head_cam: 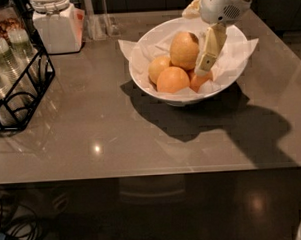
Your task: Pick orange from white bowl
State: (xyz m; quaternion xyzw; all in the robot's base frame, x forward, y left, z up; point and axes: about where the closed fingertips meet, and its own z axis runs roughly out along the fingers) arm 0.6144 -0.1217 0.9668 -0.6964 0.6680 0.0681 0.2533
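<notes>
The orange (184, 49), large and pale yellow-orange, lies on top of smaller, deeper-orange fruits (172, 79) in the white bowl (141, 75), which is lined with crumpled white paper. My gripper (203, 37) reaches down into the bowl from the upper right. It is open. One cream finger (209, 52) hangs just right of the orange, close to it or touching it. The other finger (192, 10) shows behind the orange near the bowl's far rim. The gripper holds nothing.
The bowl stands on a grey-brown table (90, 124). A white lidded jar (56, 23) stands at the back left. A black wire rack (19, 92) with glass jars is at the left edge. The table's front edge runs across the lower frame.
</notes>
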